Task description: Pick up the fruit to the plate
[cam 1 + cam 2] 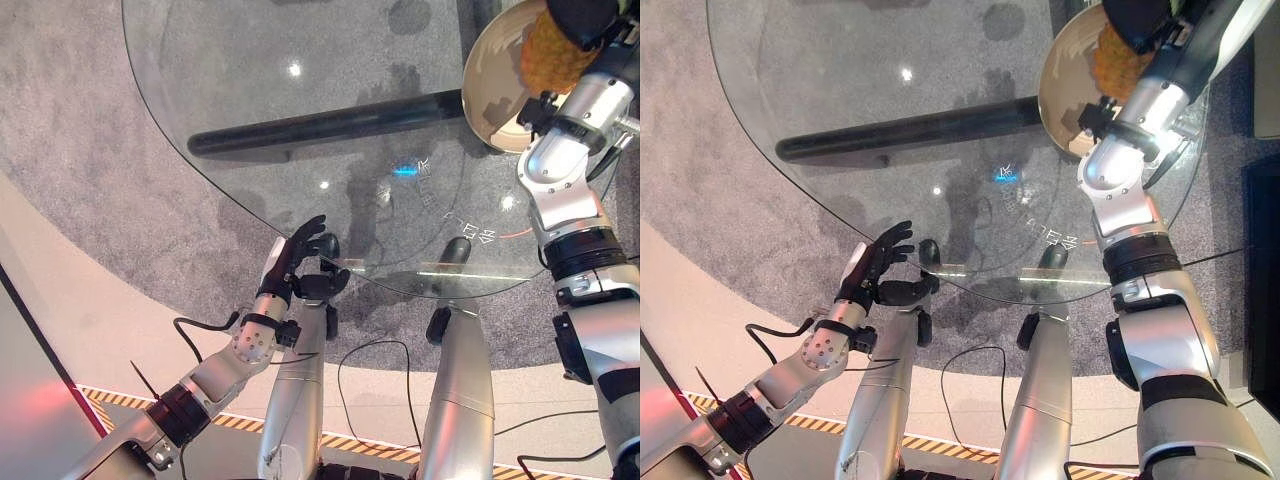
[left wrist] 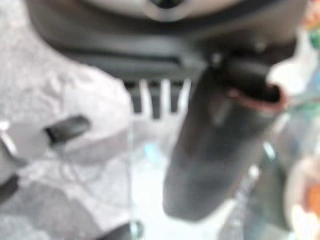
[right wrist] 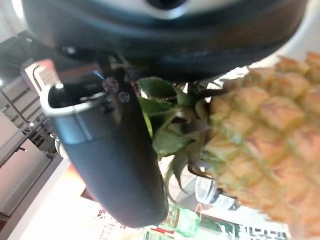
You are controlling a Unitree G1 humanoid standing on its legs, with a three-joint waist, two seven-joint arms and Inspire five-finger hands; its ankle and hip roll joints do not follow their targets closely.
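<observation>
Two robot hands show at opposite edges of the glass worktop (image 1: 300,90). The right robot hand (image 1: 585,18) is raised at the far right corner, its dark fingers spread open at the top of a pineapple (image 1: 555,50); in the right wrist view the fruit (image 3: 260,145) with its green leafy crown sits just past the thumb (image 3: 107,150), which curls beside it. The pineapple shows against a round cream plate (image 1: 490,85) at the worktop's far right edge, and from the head views it is hard to tell whether the fruit touches the plate or is just above it. The left robot hand (image 1: 872,262) rests at the near rim of the glass, fingers loosely spread and holding nothing, its fingertips at the edge. A dark tubular bar (image 1: 320,125) runs beneath the transparent top, and a small blue glint (image 1: 405,170) shows on the glass near its middle. Grey carpet (image 1: 80,150) lies under and around the worktop.
</observation>
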